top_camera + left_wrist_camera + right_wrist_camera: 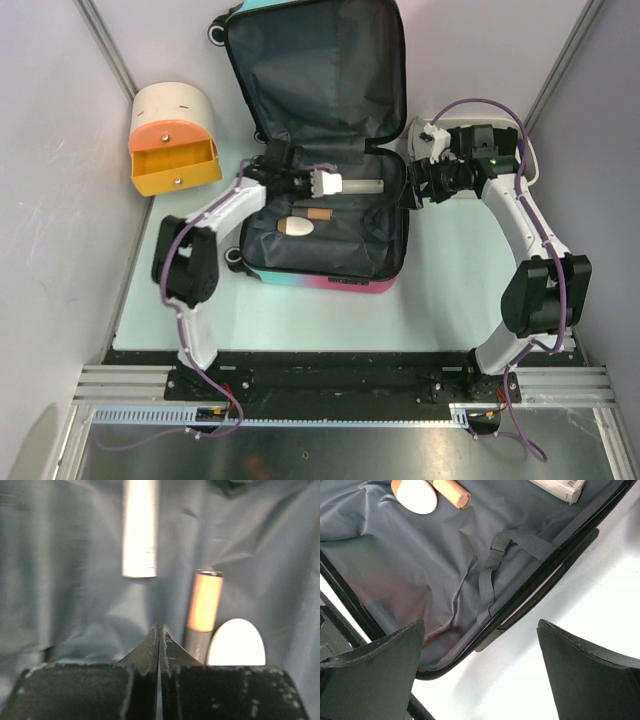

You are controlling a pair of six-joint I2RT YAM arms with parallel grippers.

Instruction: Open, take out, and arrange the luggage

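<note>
The luggage lies open on the table, lid up at the back, its dark grey lining showing. In the lower half lie a white box, an orange tube and a white oval piece. My left gripper is inside the case, shut on nothing, jaws pressed together. The white box lies ahead of it; the orange tube and the oval lie to its right. My right gripper hangs open over the case's right zip rim.
A cream-and-orange drawer box stands at the back left with its drawer pulled out. A white basin sits at the back right, partly behind my right arm. Grey walls close in both sides.
</note>
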